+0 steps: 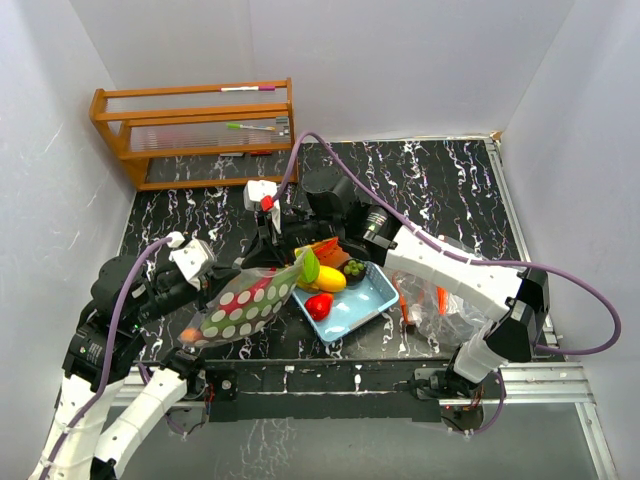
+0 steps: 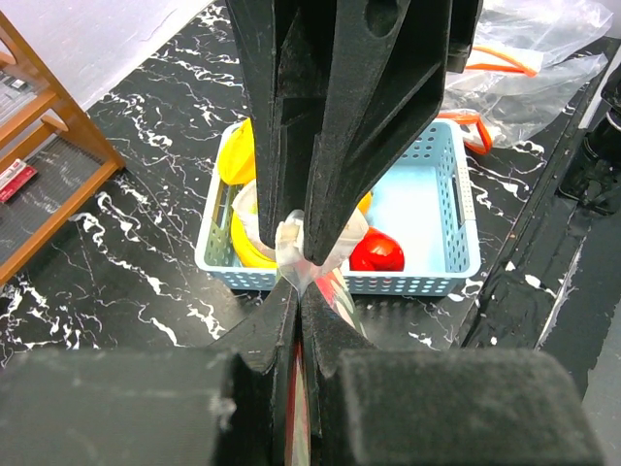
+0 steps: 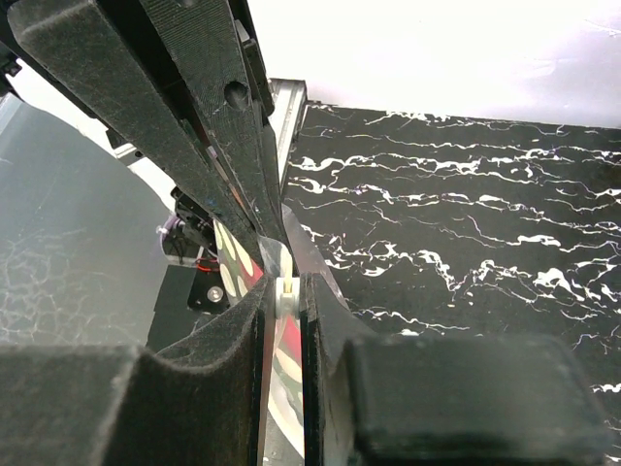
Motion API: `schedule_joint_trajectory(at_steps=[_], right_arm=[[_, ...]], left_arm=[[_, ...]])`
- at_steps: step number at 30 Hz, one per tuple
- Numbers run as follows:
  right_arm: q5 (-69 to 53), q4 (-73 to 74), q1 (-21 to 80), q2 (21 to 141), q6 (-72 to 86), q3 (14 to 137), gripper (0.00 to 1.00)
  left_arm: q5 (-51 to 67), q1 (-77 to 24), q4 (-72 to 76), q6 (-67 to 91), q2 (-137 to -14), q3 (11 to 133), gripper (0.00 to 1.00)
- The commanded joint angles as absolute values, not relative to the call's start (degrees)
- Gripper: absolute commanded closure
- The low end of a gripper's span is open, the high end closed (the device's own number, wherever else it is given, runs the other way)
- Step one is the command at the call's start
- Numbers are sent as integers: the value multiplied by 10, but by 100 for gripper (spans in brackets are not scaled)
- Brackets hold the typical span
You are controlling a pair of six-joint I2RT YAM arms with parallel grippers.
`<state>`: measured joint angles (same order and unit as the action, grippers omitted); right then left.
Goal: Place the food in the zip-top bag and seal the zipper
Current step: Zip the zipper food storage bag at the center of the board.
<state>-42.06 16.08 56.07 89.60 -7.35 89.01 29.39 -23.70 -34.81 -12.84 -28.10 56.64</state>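
**Both arms holding the bag beside the basket.**

- **Left gripper**: clenched on the top edge of the zip-top bag. Its pads meet on a fold of clear film, and the spotted body of the bag hangs below them.
- **Right gripper**: pinched shut on the same edge, right beside it. What looks like the white zipper strip is caught between its fingertips.
- **Why it is held this way:** with two holds side by side on one rim, the bag is kept off the table. It slants up from the left arm's side toward the basket. This probably keeps the mouth edge close to the food, ready either for loading or for running the zipper shut.
- **Bag contents:** the patterned wall hides much of the inside, but something orange, probably a carrot, shows at the bag's lower end.
- **Food:** the yellow mango and the red piece lie in the light-blue basket, with darker pieces behind them. The basket sits just beyond the bag's raised end. With food visibly unloaded, sealing now would seem premature.
- **Surroundings:** crumpled clear plastic bags with orange trim lie to the right of the basket. A wooden rack stands in the far left corner, well apart from the work.
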Motion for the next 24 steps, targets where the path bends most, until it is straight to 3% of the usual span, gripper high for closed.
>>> schedule_joint_trajectory(at_steps=[1, 5, 9, 13, 16, 24], right_arm=[[-379, 169, 548, 880, -76, 883, 92], [-377, 166, 546, 886, -73, 884, 91], [-369, 146, 544, 877, -69, 877, 53], [-366, 123, 545, 851, -77, 861, 28], [-358, 126, 545, 841, -94, 860, 24], [-420, 140, 543, 866, -110, 886, 25]], left_arm=[[301, -237, -304, -125, -272, 596, 100], [302, -237, -305, -125, -273, 603, 100], [307, -237, -308, -126, -274, 600, 100], [311, -237, -305, -124, -272, 595, 100], [310, -237, -303, -125, -271, 596, 100], [318, -237, -300, -122, -270, 593, 100]])
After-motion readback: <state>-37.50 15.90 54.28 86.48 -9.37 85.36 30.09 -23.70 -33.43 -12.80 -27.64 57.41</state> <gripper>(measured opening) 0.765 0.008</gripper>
